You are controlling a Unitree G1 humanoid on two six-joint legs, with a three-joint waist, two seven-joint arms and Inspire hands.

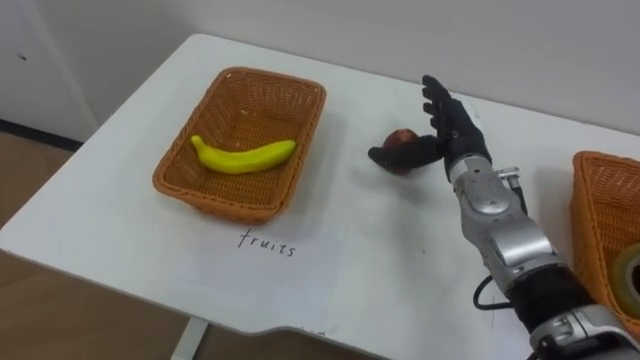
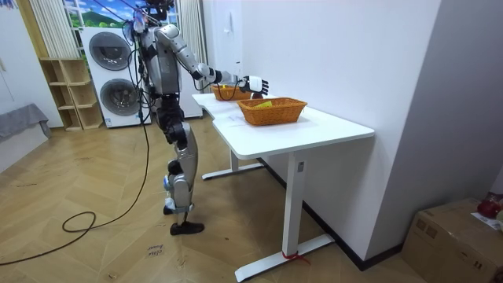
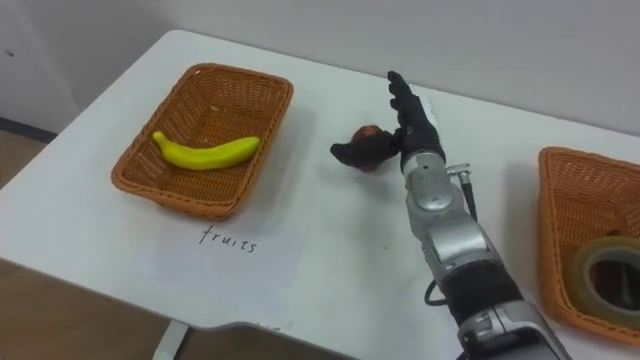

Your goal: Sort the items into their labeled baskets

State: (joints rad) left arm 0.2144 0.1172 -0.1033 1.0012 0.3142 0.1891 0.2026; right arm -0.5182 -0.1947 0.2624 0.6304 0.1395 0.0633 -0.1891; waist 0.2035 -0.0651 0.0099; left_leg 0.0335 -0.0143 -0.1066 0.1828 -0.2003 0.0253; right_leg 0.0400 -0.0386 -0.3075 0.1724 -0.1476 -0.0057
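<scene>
Two wicker baskets stand on a white table (image 1: 370,235).

Left basket (image 1: 225,200): one banana (image 1: 245,157) lies inside. A handwritten paper label (image 1: 268,250) sits on the tabletop just in front of the basket.

Centre: a small dark-red fruit (image 1: 401,138) sits on the table, well apart from the left basket. The right hand (image 1: 455,128) is at it, wide open and gripping nothing. The fingers are straight and upright on the fruit's right side, and the thumb reaches out low in front of it. I can't tell whether it touches the fruit.

Right basket (image 3: 552,200): a roll of tape (image 3: 610,266) lies inside.

Step in hand, as I read it: taking up the red fruit for the left basket. The next move calls for fingers and thumb to close round it, since a round thing may roll. Then lift it clear and carry it left over the rim.
</scene>
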